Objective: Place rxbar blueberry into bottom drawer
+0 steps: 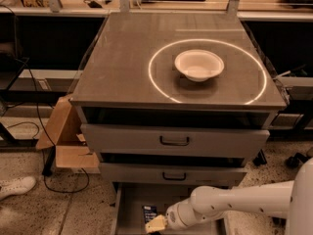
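**Cream gripper down in open bottom drawer**

Grip state: can't tell. Navy rxbar blueberry is in the drawer, right at the gripper on its cabinet side. White bowl on tabletop.

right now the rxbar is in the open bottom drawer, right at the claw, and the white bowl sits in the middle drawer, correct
Not quite. The camera view shows the white bowl on the cabinet top, inside the bright ring, not in the middle drawer. The rest holds: the rxbar blueberry is in the open bottom drawer, right at the claw, though whether the claw grips it can't be told.
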Controlling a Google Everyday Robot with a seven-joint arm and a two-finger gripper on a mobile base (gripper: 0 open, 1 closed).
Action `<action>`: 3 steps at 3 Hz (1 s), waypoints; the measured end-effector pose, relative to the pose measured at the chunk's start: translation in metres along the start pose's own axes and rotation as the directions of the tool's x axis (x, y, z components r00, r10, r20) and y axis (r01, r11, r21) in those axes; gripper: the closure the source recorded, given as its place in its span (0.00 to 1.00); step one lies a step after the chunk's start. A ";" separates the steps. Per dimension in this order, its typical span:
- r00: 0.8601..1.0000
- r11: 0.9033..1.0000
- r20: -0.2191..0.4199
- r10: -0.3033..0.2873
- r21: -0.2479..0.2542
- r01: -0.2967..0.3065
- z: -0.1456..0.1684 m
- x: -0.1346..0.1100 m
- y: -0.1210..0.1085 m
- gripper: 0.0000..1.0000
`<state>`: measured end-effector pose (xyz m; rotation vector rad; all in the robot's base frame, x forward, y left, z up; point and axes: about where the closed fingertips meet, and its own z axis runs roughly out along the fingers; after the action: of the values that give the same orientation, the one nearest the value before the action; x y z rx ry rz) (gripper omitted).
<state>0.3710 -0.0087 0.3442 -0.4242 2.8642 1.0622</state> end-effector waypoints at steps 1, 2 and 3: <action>1.000 1.000 -0.008 0.012 -0.004 -0.012 0.009 0.002 -0.003 1.00; 0.999 1.000 -0.018 0.028 -0.001 -0.028 0.019 0.003 -0.008 1.00; 0.998 0.998 0.011 0.068 0.006 -0.068 0.037 0.005 -0.016 1.00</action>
<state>0.3692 0.0023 0.3049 -0.3216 2.8916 1.0621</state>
